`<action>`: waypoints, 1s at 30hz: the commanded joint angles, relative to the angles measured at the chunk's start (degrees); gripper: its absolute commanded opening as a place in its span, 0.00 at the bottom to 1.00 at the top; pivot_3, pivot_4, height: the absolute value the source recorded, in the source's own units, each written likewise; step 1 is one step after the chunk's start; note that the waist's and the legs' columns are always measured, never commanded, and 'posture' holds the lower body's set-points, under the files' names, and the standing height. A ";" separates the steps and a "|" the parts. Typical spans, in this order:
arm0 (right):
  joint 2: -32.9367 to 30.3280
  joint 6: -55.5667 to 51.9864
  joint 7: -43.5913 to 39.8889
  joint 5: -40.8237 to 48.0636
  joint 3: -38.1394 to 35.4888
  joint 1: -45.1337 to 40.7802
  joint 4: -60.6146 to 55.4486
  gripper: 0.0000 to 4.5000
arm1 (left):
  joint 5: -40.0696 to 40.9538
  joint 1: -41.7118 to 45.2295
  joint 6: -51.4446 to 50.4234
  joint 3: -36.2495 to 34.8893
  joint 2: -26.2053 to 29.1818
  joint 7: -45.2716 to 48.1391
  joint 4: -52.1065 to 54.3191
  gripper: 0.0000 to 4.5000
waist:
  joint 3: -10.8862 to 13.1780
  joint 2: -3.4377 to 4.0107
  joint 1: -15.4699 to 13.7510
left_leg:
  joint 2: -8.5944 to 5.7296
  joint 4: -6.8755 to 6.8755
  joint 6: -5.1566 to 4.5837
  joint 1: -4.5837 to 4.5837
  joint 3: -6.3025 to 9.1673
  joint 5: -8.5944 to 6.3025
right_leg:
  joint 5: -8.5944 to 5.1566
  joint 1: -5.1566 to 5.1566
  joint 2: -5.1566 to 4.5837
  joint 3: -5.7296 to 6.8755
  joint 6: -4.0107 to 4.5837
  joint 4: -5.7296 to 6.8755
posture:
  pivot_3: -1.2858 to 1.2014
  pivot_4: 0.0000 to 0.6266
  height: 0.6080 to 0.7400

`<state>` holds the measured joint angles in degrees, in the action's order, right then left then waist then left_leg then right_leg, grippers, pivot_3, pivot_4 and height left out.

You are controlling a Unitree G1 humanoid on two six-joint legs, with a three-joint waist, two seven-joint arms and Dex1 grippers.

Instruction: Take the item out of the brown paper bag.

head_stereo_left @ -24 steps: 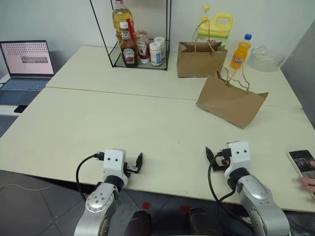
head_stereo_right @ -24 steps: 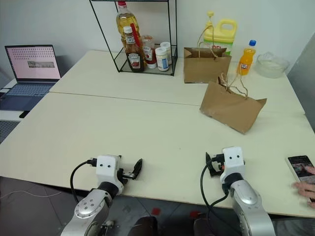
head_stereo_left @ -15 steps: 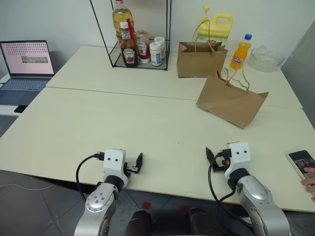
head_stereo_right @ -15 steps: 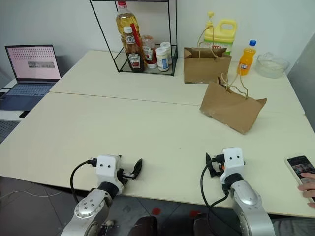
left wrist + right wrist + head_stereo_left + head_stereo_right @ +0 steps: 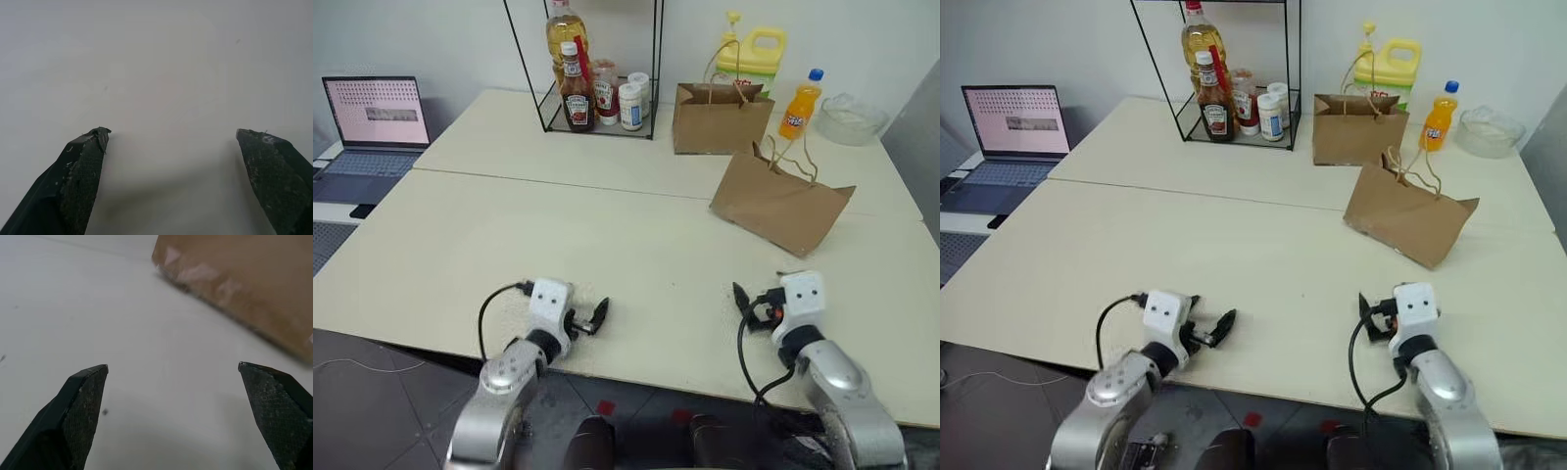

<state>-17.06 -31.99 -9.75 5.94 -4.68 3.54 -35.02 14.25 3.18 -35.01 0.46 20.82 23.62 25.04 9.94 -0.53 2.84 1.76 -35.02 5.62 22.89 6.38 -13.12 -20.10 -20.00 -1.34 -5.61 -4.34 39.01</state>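
At the near edge of the bench [image 5: 460, 245] you have both tools low over the bare surface: your left tool [image 5: 171, 142] has its two fingers spread wide with nothing between them, and your right tool [image 5: 173, 372] is likewise spread and empty. The brown paper bag [image 5: 779, 202], creased and with long thin string handles, lies tilted on the bench just ahead of your right tool and a short gap from it; its lower edge shows in the right wrist view. The item cannot be seen, so you cannot tell from here whether it sits inside that bag. Behind it stands a second, squarer paper bag [image 5: 710, 117], with an orange soda bottle [image 5: 800, 104] beside it. A wire rack [image 5: 597, 69] holds a ketchup bottle [image 5: 573, 93]. A laptop [image 5: 374, 122] sits far left.
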 commanded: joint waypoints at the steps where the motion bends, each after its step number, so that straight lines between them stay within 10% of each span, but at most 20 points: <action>1: -2.57 -1.05 -1.10 1.95 -5.05 -5.97 -0.95 1.00 | 5.99 10.72 -4.80 -0.66 4.81 8.04 0.49 0.99 | 0.07 -0.11 0.03 | 0.00 0.00 0.00 0.01 0.01 0.00 | 0.00 0.00 0.00 0.02 0.00 0.01 | 0.52 0.24 1.00; 14: -15.63 0.08 -14.94 8.24 -8.79 -39.69 34.35 1.00 | 16.55 41.94 -7.00 1.56 14.27 32.72 -16.46 0.99 | 0.60 -0.25 0.49 | 0.00 -0.02 -0.02 0.05 -0.06 0.02 | 0.01 -0.04 -0.01 0.01 0.02 0.00 | 0.52 0.24 1.00; 30: -13.99 -9.48 -26.56 12.80 -7.91 -74.19 82.04 1.00 | 15.30 39.88 -5.31 -1.31 15.82 29.84 -15.13 0.99 | 0.98 -0.15 1.85 | -0.02 0.01 0.18 0.35 -0.15 0.14 | 0.02 -0.29 -0.10 0.06 0.04 0.01 | 0.52 0.24 1.00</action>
<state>-30.66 -42.80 -35.19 17.34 -10.71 -68.44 46.53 28.85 42.82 -40.27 1.58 35.89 54.17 7.38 10.92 -0.67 4.69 1.74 -35.01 5.79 23.26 6.23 -12.98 -20.09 -20.31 -1.44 -5.55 -4.30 39.02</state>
